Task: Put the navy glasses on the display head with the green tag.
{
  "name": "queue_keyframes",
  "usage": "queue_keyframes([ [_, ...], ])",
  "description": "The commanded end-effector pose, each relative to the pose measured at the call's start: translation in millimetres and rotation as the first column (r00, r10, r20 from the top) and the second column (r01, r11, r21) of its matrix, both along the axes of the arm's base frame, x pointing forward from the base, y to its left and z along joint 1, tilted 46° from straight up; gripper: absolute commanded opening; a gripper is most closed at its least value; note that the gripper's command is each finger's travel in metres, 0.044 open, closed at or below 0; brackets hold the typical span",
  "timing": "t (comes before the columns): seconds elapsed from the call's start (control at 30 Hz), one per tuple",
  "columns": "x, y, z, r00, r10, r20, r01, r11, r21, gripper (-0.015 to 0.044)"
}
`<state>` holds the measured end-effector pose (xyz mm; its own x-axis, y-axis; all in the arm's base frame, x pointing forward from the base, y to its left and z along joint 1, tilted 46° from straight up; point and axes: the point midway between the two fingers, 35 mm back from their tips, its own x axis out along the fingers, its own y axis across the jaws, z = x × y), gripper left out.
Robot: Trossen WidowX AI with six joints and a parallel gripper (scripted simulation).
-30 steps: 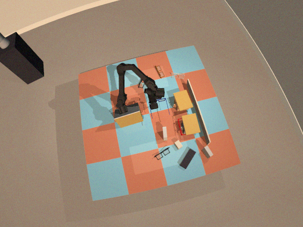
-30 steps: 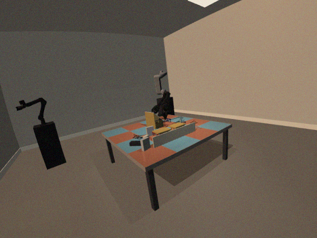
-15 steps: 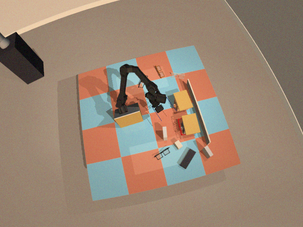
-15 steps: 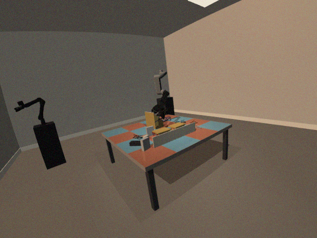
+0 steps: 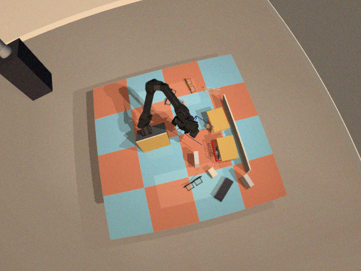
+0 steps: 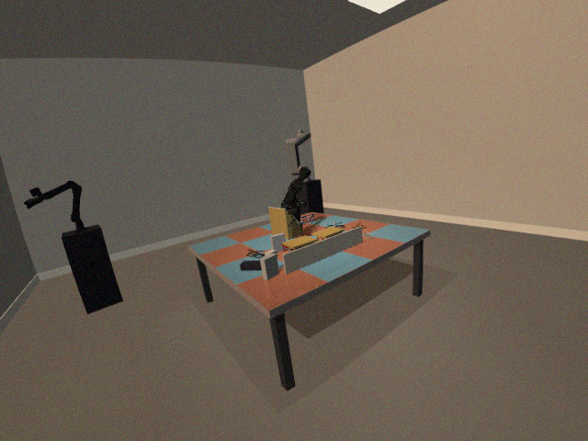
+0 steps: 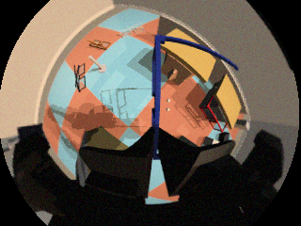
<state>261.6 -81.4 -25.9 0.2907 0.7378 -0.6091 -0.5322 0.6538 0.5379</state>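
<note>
— What sort of place is shown?
— A robotics lab is suggested: a robot arm [image 5: 157,86] [image 6: 295,192] is mounted on the checkered counter [image 5: 125,215] [image 6: 348,279], and another, at nine o'clock in the exterior view, is carried by a black pedestal [image 6: 92,270].

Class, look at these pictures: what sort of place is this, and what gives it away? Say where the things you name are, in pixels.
Probably a robot test room: a black arm [image 5: 155,84] [image 6: 297,189] stands at a checkered table [image 5: 119,215] [image 6: 342,265], while another arm on a dark pedestal [image 6: 92,270] waits nearby.
</note>
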Motion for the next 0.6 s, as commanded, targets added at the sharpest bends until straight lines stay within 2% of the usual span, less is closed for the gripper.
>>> queue_keyframes([
  [0.0,-1,-13,-7,0.992,0.049,0.119,-0.045,0.999,-0.030,0.0000],
  [0.57,-17,-55,-34,0.850,0.238,0.470,-0.151,0.965,-0.214,0.0000],
])
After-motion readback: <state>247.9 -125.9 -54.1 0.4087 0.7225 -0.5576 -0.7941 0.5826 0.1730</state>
